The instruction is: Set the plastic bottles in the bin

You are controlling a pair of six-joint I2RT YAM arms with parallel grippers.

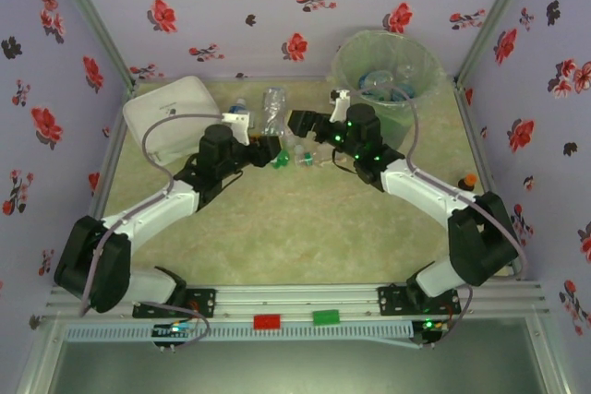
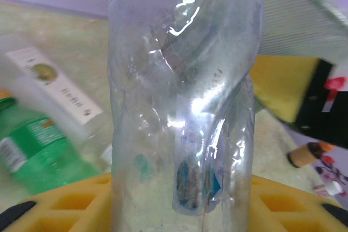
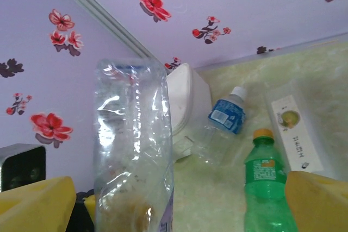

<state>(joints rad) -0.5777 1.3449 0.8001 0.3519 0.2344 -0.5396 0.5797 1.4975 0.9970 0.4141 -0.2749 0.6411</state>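
Left gripper [image 1: 266,147] is clamped tight on a crumpled clear bottle [image 2: 182,107] around the middle back of the table [image 1: 305,228], and the bottle sits just in front of the right gripper [image 3: 175,210] jaws, which are spread wide and not touching it. Bin [image 1: 386,69] is over in the far right corner with some bottles showing inside. A green bottle [image 3: 266,180], a blue-label bottle [image 3: 225,118] and a white-label bottle [image 3: 293,129] are lying loose on the table near the white box [image 1: 174,117].
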